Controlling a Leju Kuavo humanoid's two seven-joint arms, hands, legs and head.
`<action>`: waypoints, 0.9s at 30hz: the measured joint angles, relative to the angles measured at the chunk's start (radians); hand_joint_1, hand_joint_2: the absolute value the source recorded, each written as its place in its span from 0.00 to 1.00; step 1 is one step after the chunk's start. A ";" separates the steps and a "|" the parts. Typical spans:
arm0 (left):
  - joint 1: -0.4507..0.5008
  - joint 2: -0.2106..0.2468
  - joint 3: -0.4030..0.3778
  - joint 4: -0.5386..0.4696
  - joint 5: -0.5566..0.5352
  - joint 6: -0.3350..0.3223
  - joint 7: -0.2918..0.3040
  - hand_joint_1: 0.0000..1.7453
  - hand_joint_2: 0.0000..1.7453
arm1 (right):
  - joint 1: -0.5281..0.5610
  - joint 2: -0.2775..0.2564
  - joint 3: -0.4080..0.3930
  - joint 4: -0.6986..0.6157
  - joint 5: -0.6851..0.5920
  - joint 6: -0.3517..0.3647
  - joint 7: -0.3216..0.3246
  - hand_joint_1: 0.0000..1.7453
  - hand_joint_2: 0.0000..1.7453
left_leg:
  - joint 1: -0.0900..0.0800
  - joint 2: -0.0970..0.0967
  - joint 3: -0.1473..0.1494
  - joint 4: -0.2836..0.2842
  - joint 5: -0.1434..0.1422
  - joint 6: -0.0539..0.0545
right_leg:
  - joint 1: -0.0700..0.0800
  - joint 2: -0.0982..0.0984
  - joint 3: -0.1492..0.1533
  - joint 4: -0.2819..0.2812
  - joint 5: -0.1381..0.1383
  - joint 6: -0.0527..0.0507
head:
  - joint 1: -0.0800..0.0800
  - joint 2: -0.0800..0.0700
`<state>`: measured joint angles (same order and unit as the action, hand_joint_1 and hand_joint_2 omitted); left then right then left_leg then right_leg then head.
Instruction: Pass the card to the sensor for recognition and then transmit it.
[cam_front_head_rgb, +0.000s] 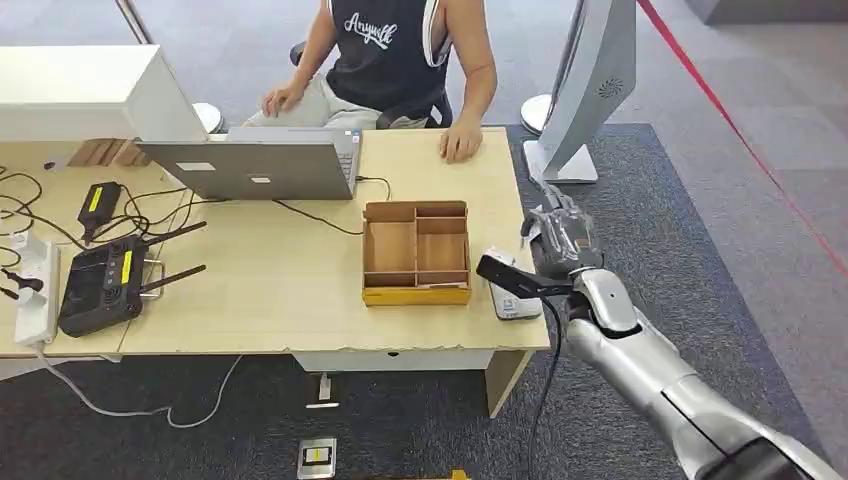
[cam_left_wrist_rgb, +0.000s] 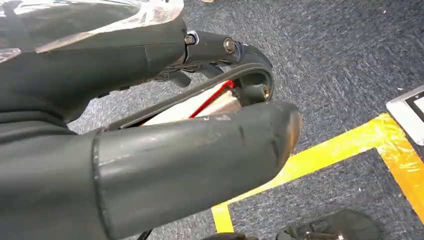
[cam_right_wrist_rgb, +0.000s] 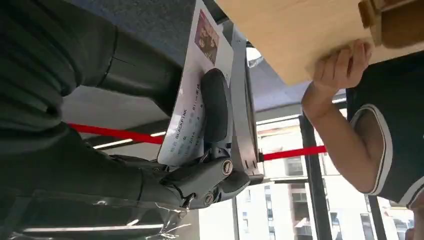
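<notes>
My right hand (cam_front_head_rgb: 560, 238) hovers just off the table's right edge, beyond the white flat sensor (cam_front_head_rgb: 516, 301) that lies at the table's front right corner. In the right wrist view the hand (cam_right_wrist_rgb: 212, 107) pinches a white card (cam_right_wrist_rgb: 192, 95) with a small picture and printed text between thumb and fingers. A person sits at the far side with one hand (cam_front_head_rgb: 460, 143) resting on the table (cam_front_head_rgb: 280, 290). My left hand (cam_left_wrist_rgb: 210, 105) hangs over the carpet with its fingers open and nothing in them.
A cardboard box with compartments (cam_front_head_rgb: 415, 252) stands left of the sensor. A laptop (cam_front_head_rgb: 255, 165), a black controller (cam_front_head_rgb: 100, 285), cables and a power strip (cam_front_head_rgb: 35, 290) take up the left part of the table. A grey monitor stand (cam_front_head_rgb: 585, 90) rises behind my right hand.
</notes>
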<state>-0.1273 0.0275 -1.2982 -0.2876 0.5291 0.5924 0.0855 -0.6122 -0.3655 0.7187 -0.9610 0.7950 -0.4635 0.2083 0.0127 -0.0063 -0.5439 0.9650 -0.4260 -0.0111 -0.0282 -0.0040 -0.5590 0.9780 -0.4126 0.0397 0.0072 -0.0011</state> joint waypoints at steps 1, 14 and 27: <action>0.000 0.000 0.000 0.000 0.000 0.000 0.000 0.00 0.00 | 0.003 0.005 0.001 0.007 -0.003 0.000 -0.002 1.00 1.00 | 0.000 0.000 0.000 0.000 0.000 0.000 | 0.000 0.000 0.000 0.000 0.000 0.000 | 0.000 0.000; 0.000 0.000 0.000 0.000 0.009 -0.003 0.005 0.00 0.00 | 0.008 0.037 0.009 0.102 -0.023 -0.002 -0.017 1.00 1.00 | 0.000 0.000 0.000 0.000 0.000 0.000 | 0.000 0.000 0.000 0.000 0.000 0.000 | 0.000 0.000; 0.000 0.000 0.000 0.000 0.011 -0.003 0.009 0.00 0.00 | 0.008 0.053 0.011 0.163 -0.041 -0.001 -0.035 1.00 1.00 | 0.000 0.000 0.000 0.000 0.000 0.000 | 0.000 0.000 0.000 0.000 0.000 0.000 | 0.000 0.000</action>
<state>-0.1271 0.0274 -1.2982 -0.2880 0.5402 0.5894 0.0942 -0.6042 -0.3124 0.7294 -0.7981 0.7538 -0.4643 0.1732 0.0127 -0.0063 -0.5439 0.9650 -0.4260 -0.0111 -0.0282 -0.0040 -0.5591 0.9780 -0.4126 0.0397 0.0072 -0.0011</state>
